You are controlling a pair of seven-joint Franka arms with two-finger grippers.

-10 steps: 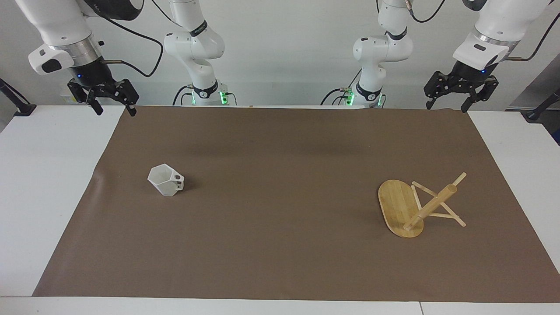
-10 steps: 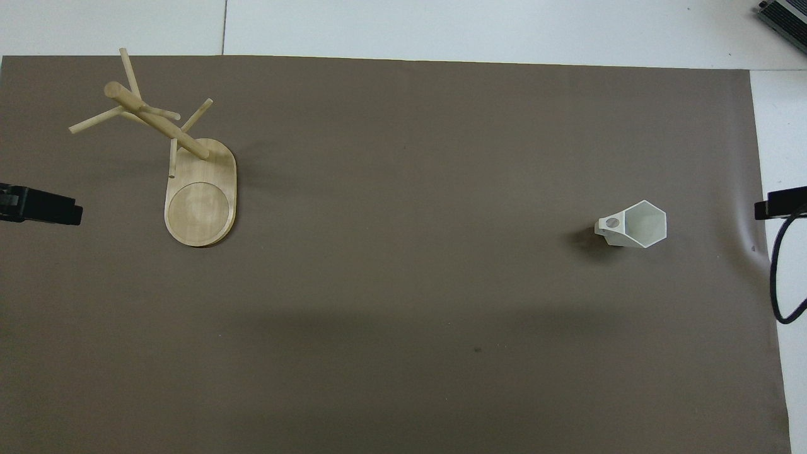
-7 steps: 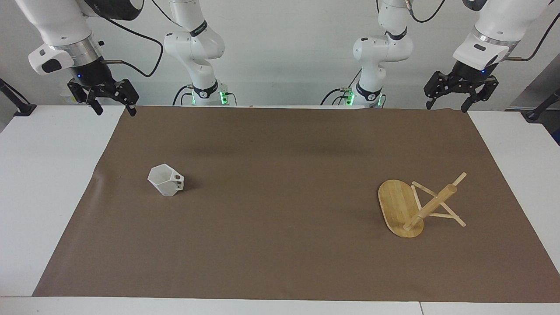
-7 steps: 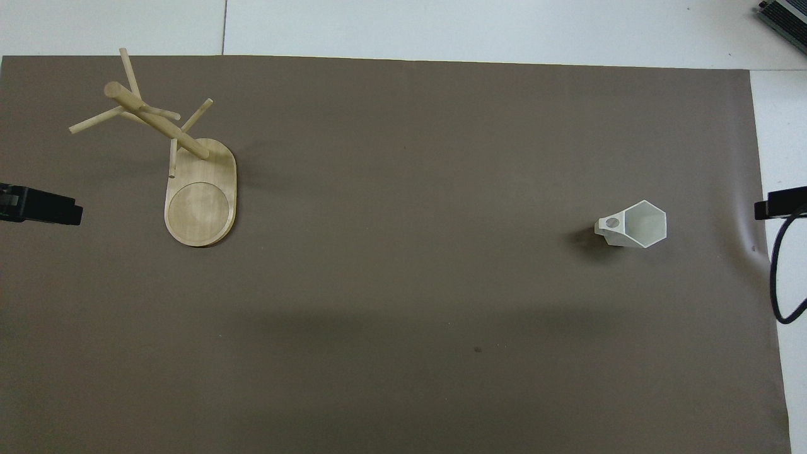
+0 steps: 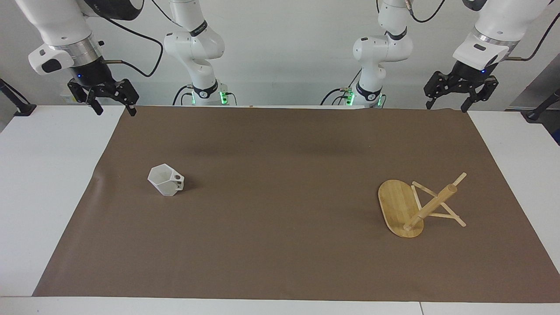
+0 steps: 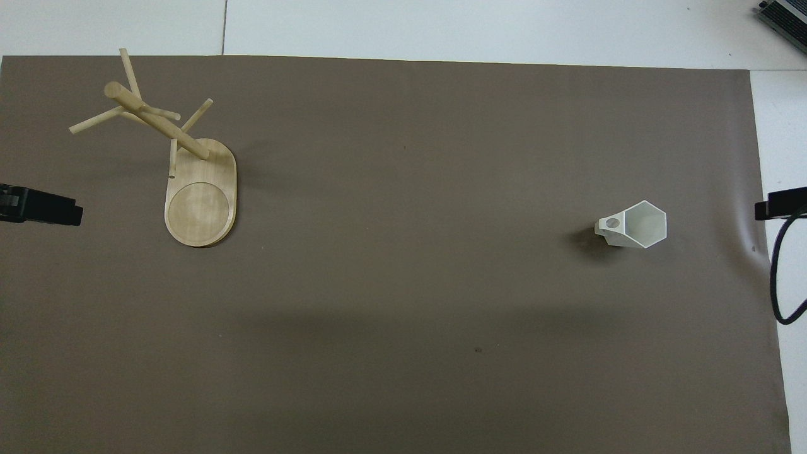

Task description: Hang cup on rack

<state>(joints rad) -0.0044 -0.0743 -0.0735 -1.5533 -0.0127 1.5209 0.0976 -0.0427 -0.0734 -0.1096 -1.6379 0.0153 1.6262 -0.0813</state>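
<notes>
The white faceted cup stands upright on the brown mat, toward the right arm's end, its pierced handle turned to the table's middle. The bamboo rack stands on its oval base toward the left arm's end, nothing on its pegs. My right gripper hangs open high by the middle of the mat's side edge at the cup's end, well away from the cup. My left gripper hangs open high by the middle of the opposite side edge, well away from the rack. The overhead view catches only the grippers' tips at its side edges.
A brown mat covers most of the white table. A black cable loops near the mat's edge at the right arm's end. A dark device corner shows at the table's edge farthest from the robots.
</notes>
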